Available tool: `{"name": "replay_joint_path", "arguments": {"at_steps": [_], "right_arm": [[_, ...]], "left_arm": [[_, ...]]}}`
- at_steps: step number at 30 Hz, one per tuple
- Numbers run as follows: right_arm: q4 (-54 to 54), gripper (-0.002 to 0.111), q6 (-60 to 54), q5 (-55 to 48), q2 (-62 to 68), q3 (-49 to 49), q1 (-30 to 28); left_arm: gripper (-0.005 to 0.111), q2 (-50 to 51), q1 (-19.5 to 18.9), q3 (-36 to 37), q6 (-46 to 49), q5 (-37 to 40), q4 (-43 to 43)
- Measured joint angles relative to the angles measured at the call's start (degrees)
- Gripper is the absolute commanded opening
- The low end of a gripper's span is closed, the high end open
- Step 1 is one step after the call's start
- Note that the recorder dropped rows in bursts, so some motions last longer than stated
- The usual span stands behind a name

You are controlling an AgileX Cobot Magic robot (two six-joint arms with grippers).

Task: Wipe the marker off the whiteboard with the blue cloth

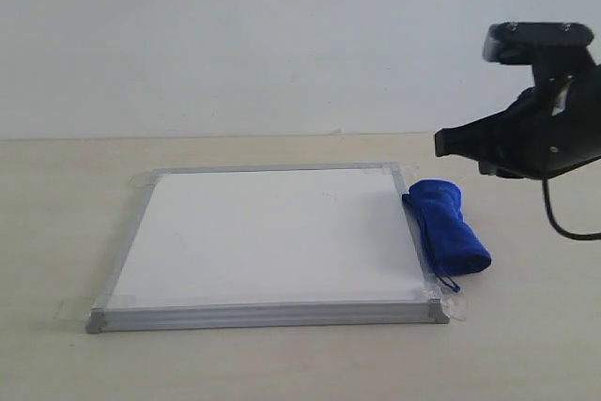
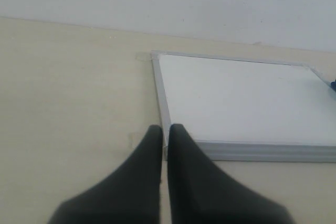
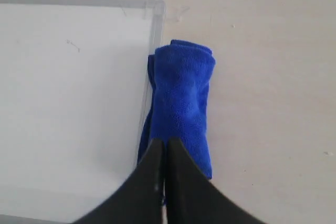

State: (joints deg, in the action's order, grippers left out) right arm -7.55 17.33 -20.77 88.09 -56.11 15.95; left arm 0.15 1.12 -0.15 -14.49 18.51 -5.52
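Beside the right edge of the board (image 1: 272,232) the cloth (image 1: 449,227) lies rolled on the counter (image 1: 56,204), touching the frame; our right end effector (image 1: 439,143) hovers above it, jaws pressed together, holding nothing; the left end effector (image 2: 164,129), likewise closed and empty, sits near a board corner; a short, thin marker stroke shows; we judge the wiping still to be done; it calls for opening and grasping the cloth; nothing blocks it.

Jaws of the right gripper (image 3: 165,143) hide one end of the blue cloth (image 3: 181,103).
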Motion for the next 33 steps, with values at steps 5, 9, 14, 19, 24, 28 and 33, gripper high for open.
{"name": "replay_joint_path", "arguments": {"at_steps": [5, 9, 14, 19, 24, 28, 33], "right_arm": [[0.15, 0.0, -0.62, -1.31, 10.91, -7.83, 0.0], [0.27, 0.0, -0.77, -1.31, 17.52, -12.95, 0.0], [0.14, 0.0, -0.77, -0.91, 22.92, -15.39, -0.11], [0.02, 0.0, -0.77, -0.72, 26.94, -15.62, -1.12], [-0.41, 0.0, -0.77, -0.2, 29.29, -15.84, -1.91], [-0.53, 0.0, -0.77, 0.3, 29.44, -15.82, -1.91], [-0.53, 0.0, -1.01, -2.22, 26.99, -15.82, -1.91]], "left_arm": [[0.004, 0.0, 0.0, 0.0, 0.0, 0.0, 0.0], [0.004, 0.0, 0.0, 0.0, 0.0, 0.0, 0.0], [0.004, 0.0, 0.0, 0.0, 0.0, 0.0, 0.0], [0.004, 0.0, 0.0, 0.0, 0.0, 0.0, 0.0], [0.004, 0.0, 0.0, 0.0, 0.0, 0.0, 0.0], [0.004, 0.0, 0.0, 0.0, 0.0, 0.0, 0.0], [0.004, 0.0, 0.0, 0.0, 0.0, 0.0, 0.0]]}}
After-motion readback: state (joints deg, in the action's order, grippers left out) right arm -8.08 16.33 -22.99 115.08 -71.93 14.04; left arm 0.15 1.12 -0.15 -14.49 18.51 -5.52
